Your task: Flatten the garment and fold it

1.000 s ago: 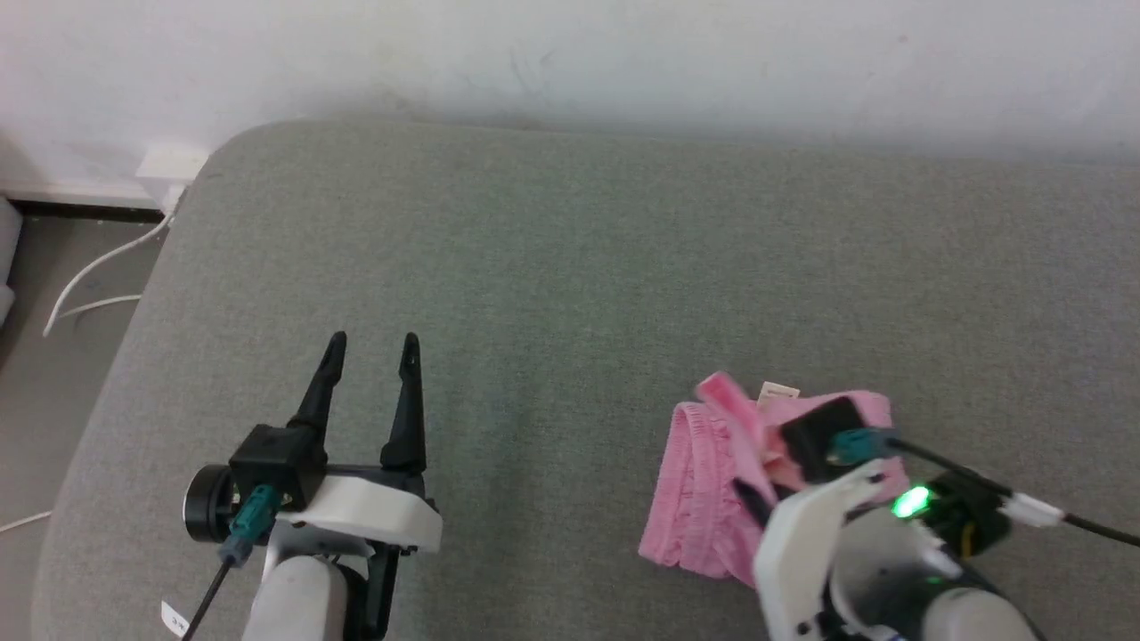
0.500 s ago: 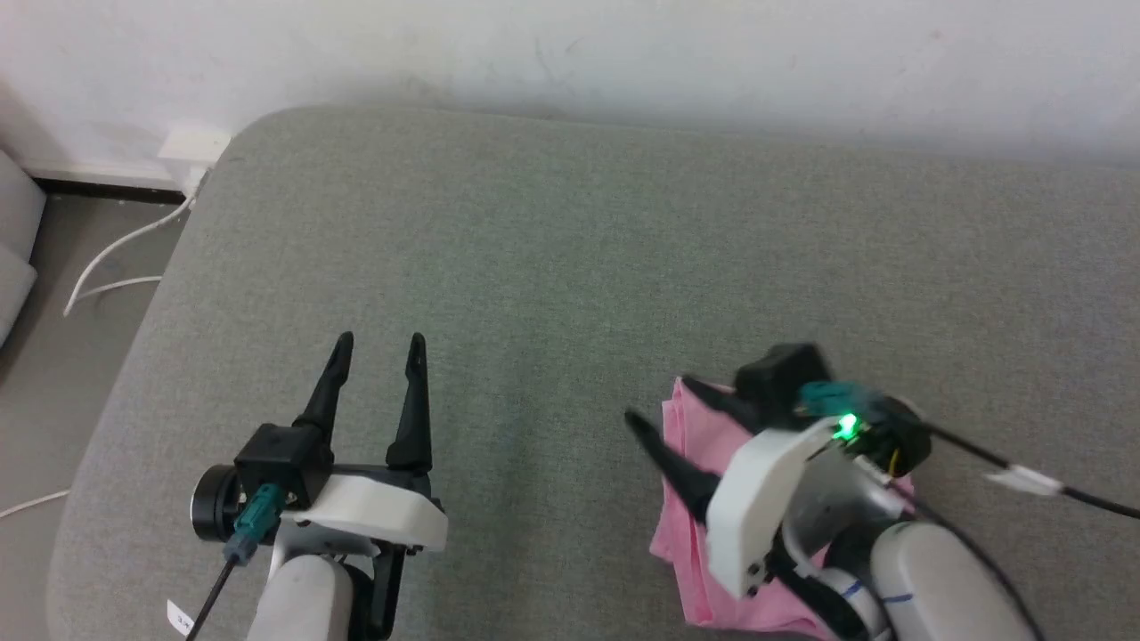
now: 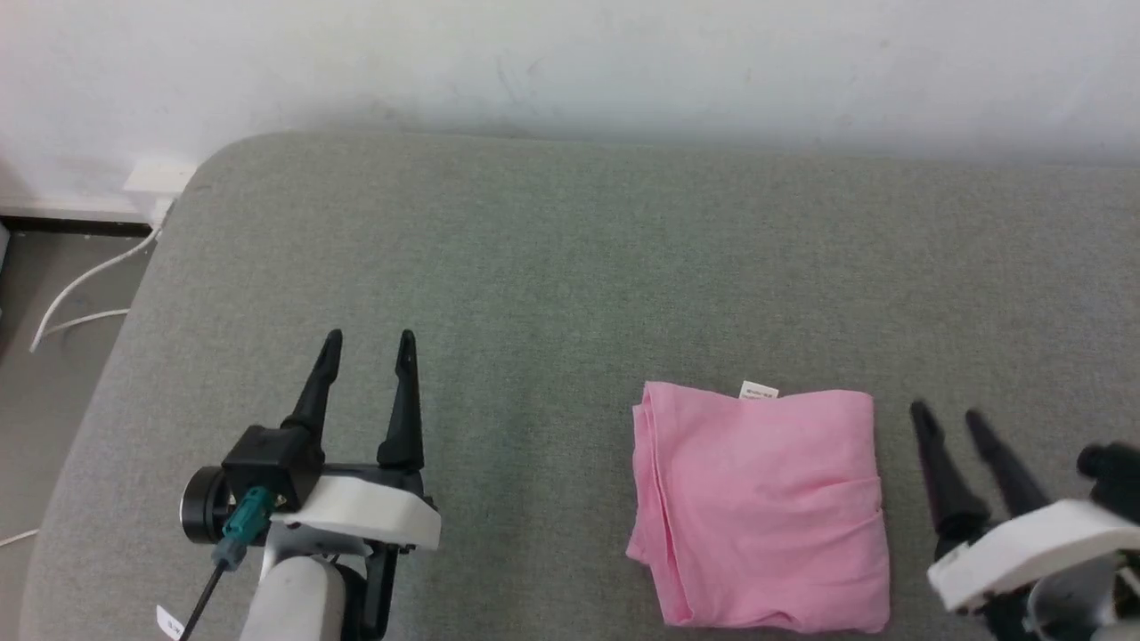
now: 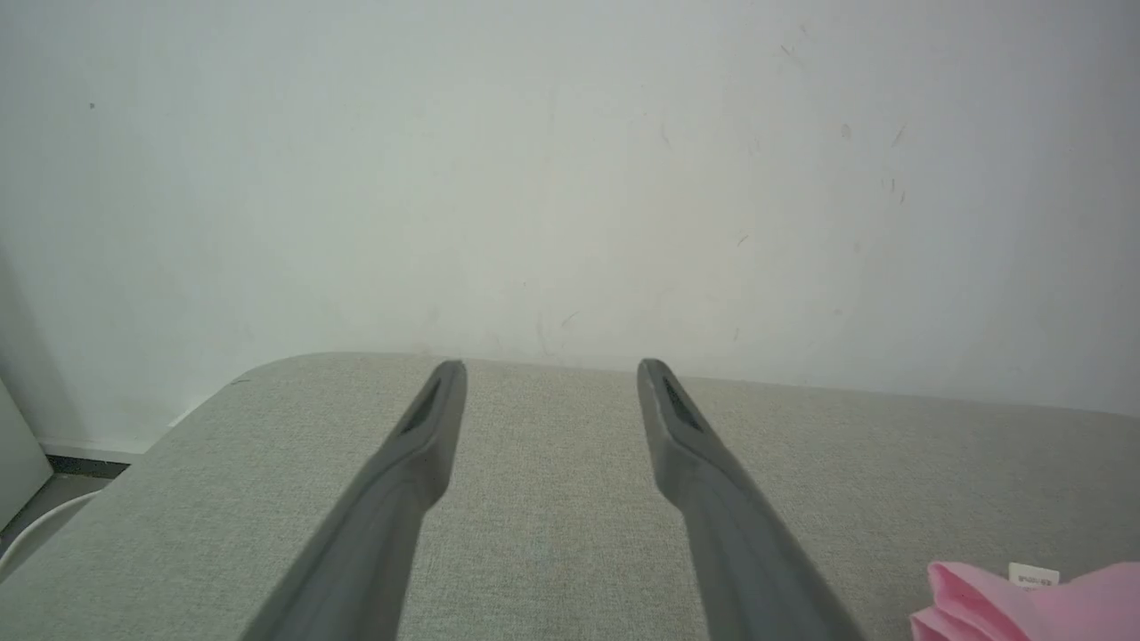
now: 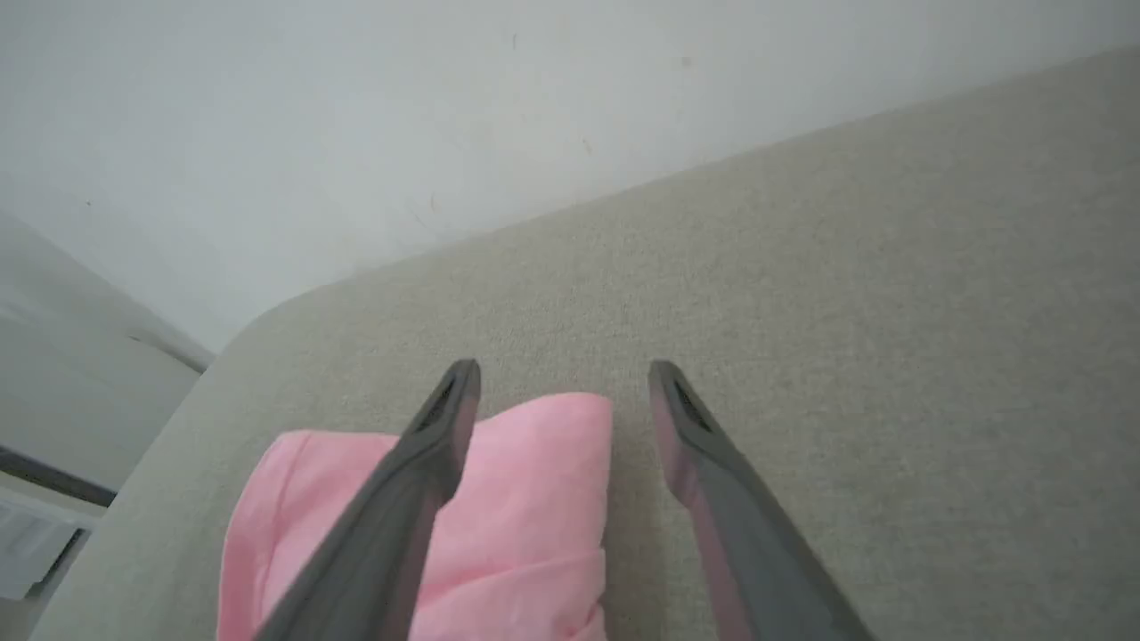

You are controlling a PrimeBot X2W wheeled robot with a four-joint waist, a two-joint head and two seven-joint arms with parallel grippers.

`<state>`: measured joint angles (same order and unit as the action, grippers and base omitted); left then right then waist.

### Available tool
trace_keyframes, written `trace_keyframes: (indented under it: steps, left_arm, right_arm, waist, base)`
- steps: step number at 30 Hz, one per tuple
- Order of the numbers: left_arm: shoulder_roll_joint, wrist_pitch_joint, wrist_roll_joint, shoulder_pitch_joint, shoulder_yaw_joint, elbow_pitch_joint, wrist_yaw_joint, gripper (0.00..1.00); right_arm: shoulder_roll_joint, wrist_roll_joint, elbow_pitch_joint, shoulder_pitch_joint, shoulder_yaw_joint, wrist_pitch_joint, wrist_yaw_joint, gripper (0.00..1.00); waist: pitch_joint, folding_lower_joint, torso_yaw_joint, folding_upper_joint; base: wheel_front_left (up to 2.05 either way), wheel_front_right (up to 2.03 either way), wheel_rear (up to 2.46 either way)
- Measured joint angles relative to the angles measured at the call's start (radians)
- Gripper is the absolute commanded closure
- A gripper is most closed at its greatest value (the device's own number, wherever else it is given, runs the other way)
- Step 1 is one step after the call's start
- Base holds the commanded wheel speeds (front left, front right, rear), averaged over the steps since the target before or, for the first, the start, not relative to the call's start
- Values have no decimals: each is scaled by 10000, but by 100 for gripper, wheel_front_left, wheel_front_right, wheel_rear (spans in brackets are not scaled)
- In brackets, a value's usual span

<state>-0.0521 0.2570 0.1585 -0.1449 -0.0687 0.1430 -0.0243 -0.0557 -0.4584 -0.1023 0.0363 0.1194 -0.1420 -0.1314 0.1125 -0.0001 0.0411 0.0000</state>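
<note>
1. The garment lies folded into a rough pink rectangle on the grey upholstered pad, right of the pad's middle and towards its near side.
2. Its stacked layers show along its left edge, and a small white label peeks out at its far edge.
3. The right gripper is just beside the garment's right edge and not touching it. Its fingers are spread and hold nothing.
4. The left gripper is well apart from the garment, nearer the pad's left edge. Its fingers are also spread and empty, over bare fabric, pointing towards the far edge.
5. A white wall rises behind the far edge, and a white cable runs along the floor past the far left corner.
</note>
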Motion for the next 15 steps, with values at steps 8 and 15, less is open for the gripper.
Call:
trace_keyframes:
  steps: [8,15]
  left_arm:
    - [2,0,-2,-2,134,-79,15,0]
    - [2,0,-2,-9,96,-69,17,0]
  right_arm:
    - [25,-869,1845,209,-907,-665,0,0]
    - [35,-874,3315,-540,-1235,-1526,0,0]
  waist:
    - [170,0,-169,0]
    - [273,2,-62,0]
  base:
    - [0,0,0]
    - [0,0,0]
